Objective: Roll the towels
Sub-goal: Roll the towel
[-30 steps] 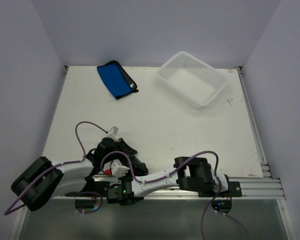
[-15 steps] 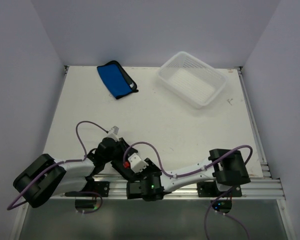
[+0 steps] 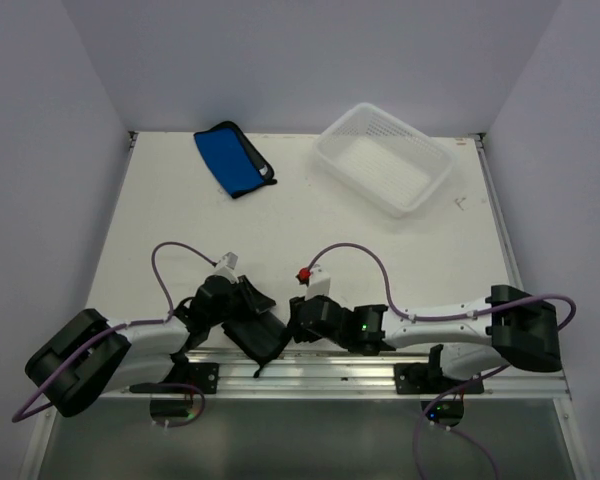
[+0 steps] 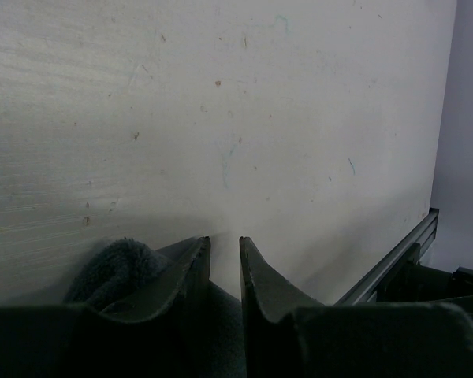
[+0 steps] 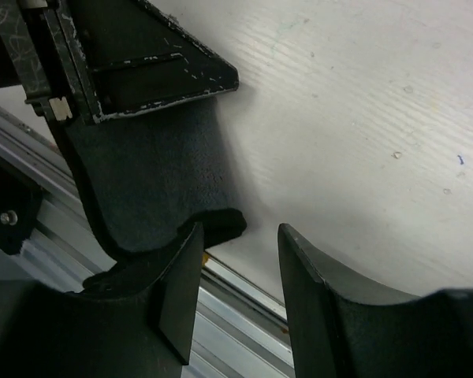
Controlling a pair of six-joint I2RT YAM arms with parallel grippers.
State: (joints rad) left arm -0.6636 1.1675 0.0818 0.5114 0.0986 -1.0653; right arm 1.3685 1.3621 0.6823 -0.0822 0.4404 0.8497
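A bright blue towel (image 3: 233,158) with black edging lies flat at the far left of the table. A dark towel (image 3: 268,345) lies bunched at the near edge, between the two arms. My left gripper (image 3: 248,318) (image 4: 224,240) is shut on this dark towel (image 4: 114,264), whose pile shows beside and between its fingers. In the right wrist view the left gripper's fingers (image 5: 142,71) clamp the dark towel (image 5: 154,181), which spreads out below them. My right gripper (image 3: 293,325) (image 5: 240,228) stands open just right of the towel, one finger beside its black corner, nothing between the jaws.
A white perforated basket (image 3: 325,148) stands tilted at the far right of the table. The aluminium rail (image 3: 380,370) (image 5: 236,315) runs along the near edge, directly under the dark towel's corner. Walls close the table on three sides.
My right arm has turned its gripper and moved it a little, at the right side of the dark towel. The left arm has hardly moved.
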